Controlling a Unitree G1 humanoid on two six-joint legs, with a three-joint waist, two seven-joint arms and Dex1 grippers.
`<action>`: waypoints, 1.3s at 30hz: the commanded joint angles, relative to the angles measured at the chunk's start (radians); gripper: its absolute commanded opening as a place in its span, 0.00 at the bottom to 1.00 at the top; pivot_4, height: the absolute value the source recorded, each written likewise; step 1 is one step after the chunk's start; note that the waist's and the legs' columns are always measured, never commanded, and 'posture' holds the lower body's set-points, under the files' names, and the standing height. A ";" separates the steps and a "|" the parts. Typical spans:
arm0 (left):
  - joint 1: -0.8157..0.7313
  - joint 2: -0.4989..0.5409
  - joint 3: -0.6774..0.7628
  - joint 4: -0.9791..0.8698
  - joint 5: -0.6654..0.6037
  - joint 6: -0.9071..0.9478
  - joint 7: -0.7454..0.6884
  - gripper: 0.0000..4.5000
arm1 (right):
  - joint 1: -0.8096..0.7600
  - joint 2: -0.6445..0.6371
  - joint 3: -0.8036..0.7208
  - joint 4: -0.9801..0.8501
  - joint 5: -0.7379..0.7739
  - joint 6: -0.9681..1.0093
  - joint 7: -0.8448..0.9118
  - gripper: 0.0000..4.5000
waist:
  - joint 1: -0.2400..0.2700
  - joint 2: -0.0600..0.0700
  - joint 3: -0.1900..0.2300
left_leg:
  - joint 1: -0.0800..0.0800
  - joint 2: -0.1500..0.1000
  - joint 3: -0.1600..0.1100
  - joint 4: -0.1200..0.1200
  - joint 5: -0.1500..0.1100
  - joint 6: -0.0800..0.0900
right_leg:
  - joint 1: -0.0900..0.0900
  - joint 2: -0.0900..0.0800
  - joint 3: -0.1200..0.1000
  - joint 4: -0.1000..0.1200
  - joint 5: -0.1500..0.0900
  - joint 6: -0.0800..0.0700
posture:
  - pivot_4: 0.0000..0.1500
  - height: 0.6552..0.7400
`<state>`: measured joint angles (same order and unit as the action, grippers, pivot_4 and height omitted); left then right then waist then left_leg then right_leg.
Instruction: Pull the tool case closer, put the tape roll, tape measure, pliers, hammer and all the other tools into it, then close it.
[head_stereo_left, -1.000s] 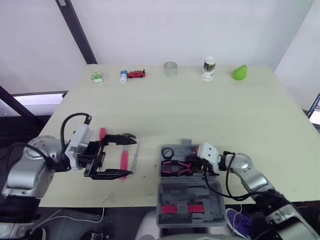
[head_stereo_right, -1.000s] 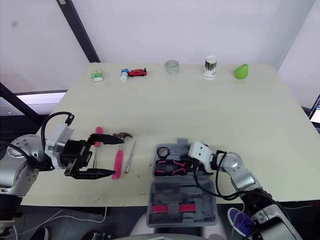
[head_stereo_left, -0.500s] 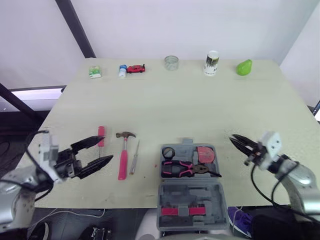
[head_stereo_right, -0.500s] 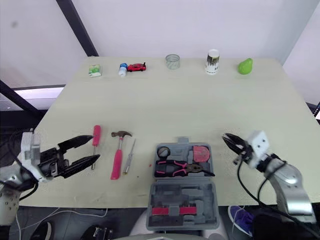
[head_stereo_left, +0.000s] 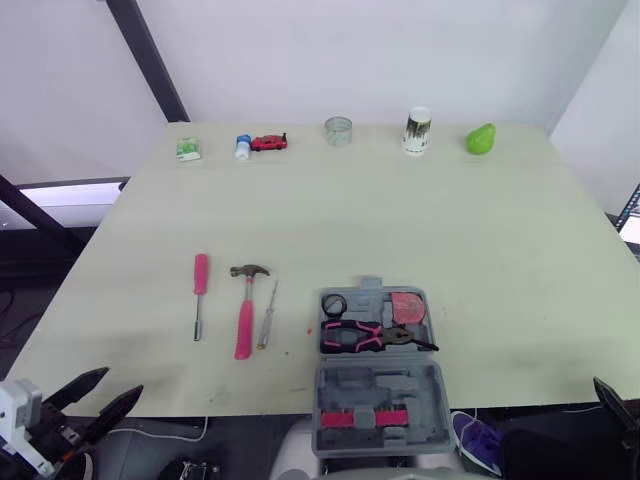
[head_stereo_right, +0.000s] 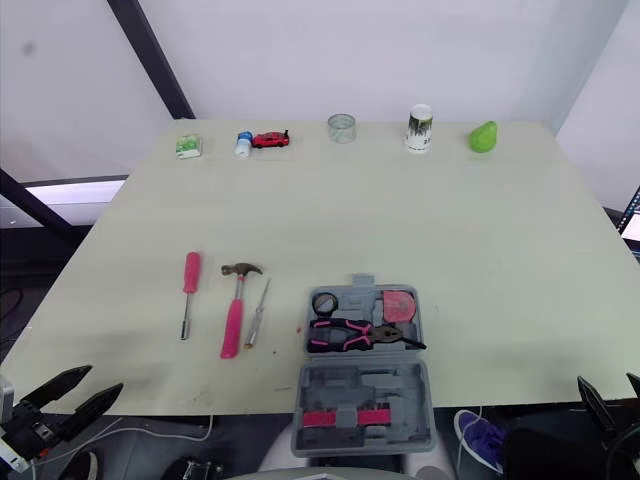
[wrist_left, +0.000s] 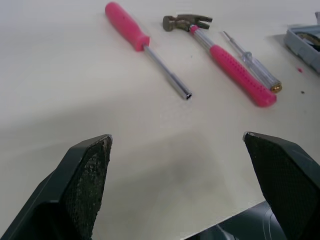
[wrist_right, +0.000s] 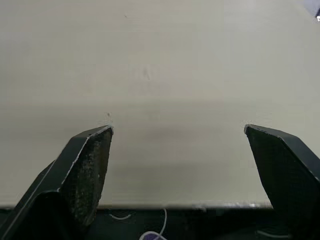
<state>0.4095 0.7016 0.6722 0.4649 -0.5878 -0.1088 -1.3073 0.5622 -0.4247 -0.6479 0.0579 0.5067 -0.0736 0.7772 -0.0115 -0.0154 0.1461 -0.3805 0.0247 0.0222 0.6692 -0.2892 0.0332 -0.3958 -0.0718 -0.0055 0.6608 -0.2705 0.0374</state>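
Note:
The grey tool case (head_stereo_left: 378, 385) lies open at the table's front edge, its lid half hanging over the edge. In its tray lie a black tape roll (head_stereo_left: 334, 305), a red tape measure (head_stereo_left: 407, 307) and pink-handled pliers (head_stereo_left: 365, 336). Left of the case on the table lie a pink-handled hammer (head_stereo_left: 245, 312), a small clear screwdriver (head_stereo_left: 267, 315) and a pink-handled driver (head_stereo_left: 200, 290). My left gripper (head_stereo_left: 120, 383) is open and empty below the front left edge. My right gripper (head_stereo_right: 608, 380) is open and empty below the front right edge, facing bare table (wrist_right: 165, 75).
Along the far edge stand a small green box (head_stereo_left: 189, 149), a little blue-white bottle (head_stereo_left: 243, 147), a red toy car (head_stereo_left: 270, 143), a clear round container (head_stereo_left: 338, 130), a paper cup (head_stereo_left: 417, 132) and a green pear-shaped object (head_stereo_left: 480, 139). A black pole (head_stereo_left: 145, 55) leans at the back left.
The right gripper has let go of the pliers in the case, opened and drawn back off the table. The left gripper has pulled back from over the hammer to below the front edge.

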 joint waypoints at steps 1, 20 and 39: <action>-0.008 0.007 -0.002 -0.036 0.000 -0.021 -0.015 1.00 | -0.015 -0.024 -0.023 -0.010 0.005 -0.026 -0.001 0.99 | 0.000 0.000 0.000 | 0.000 0.000 0.000 0.000 0.000 0.000 | 0.000 -0.001 0.000 0.000 0.000 0.000 | 1.00 1.00; -0.130 0.041 -0.498 -0.465 0.144 0.102 -0.121 0.52 | -0.188 -0.261 0.450 -0.273 -0.163 0.123 0.211 0.39 | 0.008 0.004 0.000 | -0.002 -0.001 0.000 -0.002 0.000 0.000 | 0.000 -0.006 -0.004 -0.003 0.000 -0.001 | 1.00 1.00; -0.462 0.032 -0.778 -0.258 0.298 0.089 -0.188 0.01 | -0.464 -0.289 0.784 -0.120 -0.380 0.074 0.270 0.00 | 0.009 0.002 0.002 | -0.003 -0.002 0.000 0.002 0.000 0.001 | 0.000 0.009 -0.007 0.001 0.003 0.004 | 1.00 1.00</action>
<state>-0.0424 0.7363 -0.0934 0.2071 -0.3031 -0.0093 -1.5071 0.1170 -0.7250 0.1273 -0.0546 0.1321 0.0198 1.0567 -0.0028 -0.0137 0.1484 -0.3834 0.0227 0.0217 0.6708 -0.2891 0.0339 -0.3959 -0.0628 -0.0126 0.6623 -0.2677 0.0416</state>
